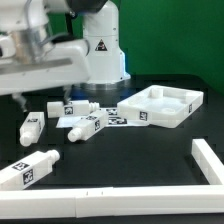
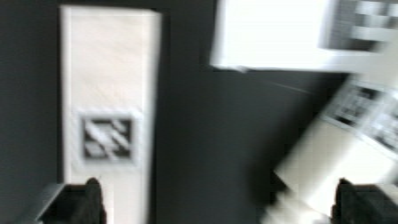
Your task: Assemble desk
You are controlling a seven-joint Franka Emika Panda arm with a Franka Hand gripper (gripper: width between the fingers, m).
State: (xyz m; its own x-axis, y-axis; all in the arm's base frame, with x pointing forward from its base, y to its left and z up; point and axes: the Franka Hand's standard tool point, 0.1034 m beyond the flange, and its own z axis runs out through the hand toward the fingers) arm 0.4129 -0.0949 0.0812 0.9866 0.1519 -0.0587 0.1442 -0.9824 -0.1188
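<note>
Gripper [image 2: 222, 205] is standing wide and empty over a leg [image 2: 111, 100], likely lining up a grasp; top [image 1: 160, 105] is lying at its three o'clock, exterior view.

Your gripper [image 2: 217, 203] hangs above the first leg [image 1: 30, 125], which lies on the table [image 1: 150, 150]. In the wrist view this leg sits toward one finger's side, not midway between the two. The second leg [image 1: 70, 107] lies near it, off to the exterior view's right of the gripper, and the third leg [image 1: 88, 125] lies further that way. The marker board [image 1: 113, 116] lies between those legs and the desk top [image 1: 160, 105], which is farthest from the gripper on that side. The fourth leg [image 1: 25, 170] lies nearer the camera than the gripper, close to the first leg's near end.
</note>
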